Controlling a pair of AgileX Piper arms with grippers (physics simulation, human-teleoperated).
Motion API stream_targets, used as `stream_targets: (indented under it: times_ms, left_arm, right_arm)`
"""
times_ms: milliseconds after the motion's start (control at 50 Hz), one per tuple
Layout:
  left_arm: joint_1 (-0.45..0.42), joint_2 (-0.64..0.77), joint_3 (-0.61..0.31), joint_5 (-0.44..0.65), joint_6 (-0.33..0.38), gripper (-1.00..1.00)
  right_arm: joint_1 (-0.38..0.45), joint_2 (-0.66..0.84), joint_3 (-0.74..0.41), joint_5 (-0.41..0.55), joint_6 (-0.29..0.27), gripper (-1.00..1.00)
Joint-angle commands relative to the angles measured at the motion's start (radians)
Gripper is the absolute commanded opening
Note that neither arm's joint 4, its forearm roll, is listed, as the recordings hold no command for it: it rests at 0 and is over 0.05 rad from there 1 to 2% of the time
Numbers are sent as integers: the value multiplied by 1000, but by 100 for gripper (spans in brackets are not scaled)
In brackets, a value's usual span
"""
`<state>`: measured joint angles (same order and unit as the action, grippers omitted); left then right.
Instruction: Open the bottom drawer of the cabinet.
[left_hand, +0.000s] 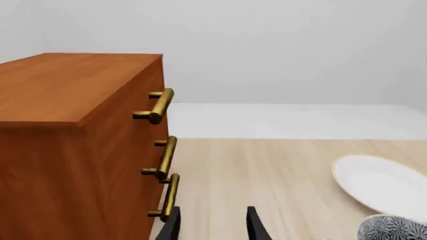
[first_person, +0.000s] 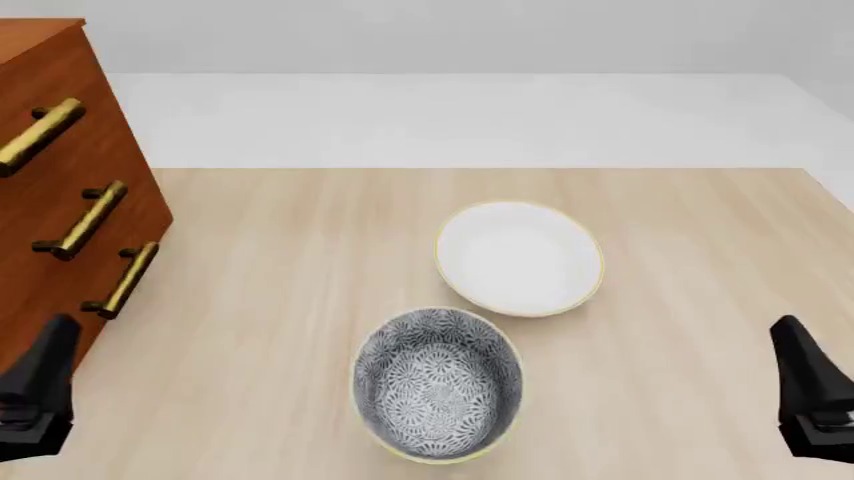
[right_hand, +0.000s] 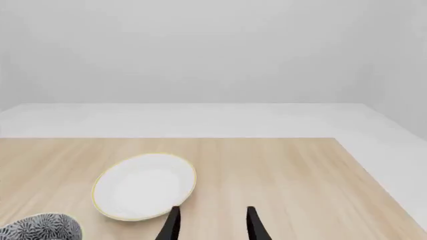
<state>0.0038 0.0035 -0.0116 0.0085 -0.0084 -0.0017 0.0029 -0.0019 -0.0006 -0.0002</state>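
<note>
The cabinet (first_person: 54, 150) is tall and reddish-brown and stands at the table's left edge, with three brass bar handles on its front. The bottom drawer (first_person: 83, 325) is shut flush, and its handle (first_person: 124, 282) is the lowest one. My left gripper (first_person: 40, 390) hovers open just in front of and below that handle. In the left wrist view the bottom drawer's handle (left_hand: 170, 195) sits right beside one finger of the left gripper (left_hand: 212, 227), outside the gap. My right gripper (right_hand: 212, 225) is open and holds nothing at the table's right front (first_person: 807, 390).
A white plate (first_person: 518, 258) lies mid-table. A grey patterned bowl (first_person: 437, 383) stands in front of it, nearer to me. Both sit between the two arms. The wooden table (first_person: 267, 250) ends at a far edge, with white floor beyond.
</note>
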Motion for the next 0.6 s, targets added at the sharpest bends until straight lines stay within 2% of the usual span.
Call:
stream_targets:
  times_ms: [20,100,140,180,220,240,260,280,320,400,480,520,540,600]
  left_arm:
    - [-15,24,8,-22,8,100]
    - [-15,53,-5,-25,24,100]
    - [27,6,-23,14,33,100]
    - [15,65,-16,-16,13,100]
    - [17,57,-30,-1,22,100]
    - [4,81,-31,-11,82,100]
    - [-12,73,-36,-3,101,100]
    - [-14,70,-49,10,90,100]
    - [-22,121,-38,-25,154,100]
    - [-40,180,-41,-63,231,100]
    - [-28,249,-58,-98,284,100]
    - [-28,276,-72,-104,284,100]
    - [-31,286,-73,-113,317,100]
    - [-31,329,-83,-134,319,100]
  right_arm:
    - [2,6,-2,-1,2,100]
    - [2,2,-5,7,4,100]
    - [2,1,-3,4,2,100]
    - [2,0,-4,6,2,100]
    - [2,1,-3,5,3,100]
    - [2,1,-2,4,2,100]
    - [2,1,-2,4,3,100]
    - [2,1,-2,4,2,100]
    - [2,1,-1,3,2,100]
    - [2,3,0,1,3,100]
    - [2,0,-2,5,3,100]
    - [2,2,-1,2,3,100]
    - [2,1,-1,3,3,100]
    - [2,3,0,1,3,100]
